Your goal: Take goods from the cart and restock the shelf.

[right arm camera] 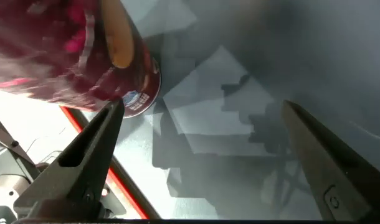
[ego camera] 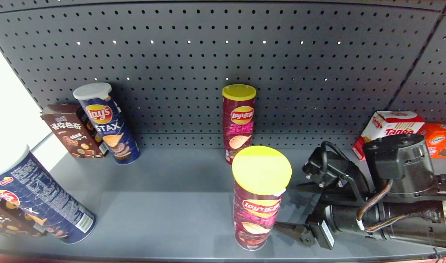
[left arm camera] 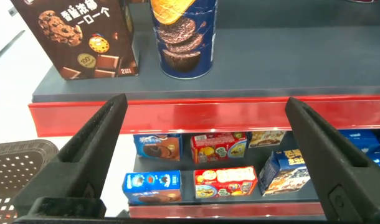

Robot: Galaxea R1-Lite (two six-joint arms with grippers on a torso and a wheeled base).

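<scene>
Right claw (ego camera: 292, 205) open, empty, just beside upright maroon yellow-lidded chip tube (ego camera: 257, 215) on grey metal shelf (ego camera: 172, 204); left claw (left arm camera: 205, 102) likewise open.

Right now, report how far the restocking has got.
Done: a red can stands at the front edge of the shelf, with the open right gripper beside it. In hand: nothing; the left gripper is open too. Left: what remains in the cart cannot be told.

Maroon chip cans (ego camera: 261, 204): two, with yellow lids.
Blue chip cans (ego camera: 106, 124): two, with white lids.
Brown cookie boxes (ego camera: 71, 131): two.
Red-and-white wafer box (ego camera: 389, 126): one.
Orange box (ego camera: 440, 138): one.
</scene>
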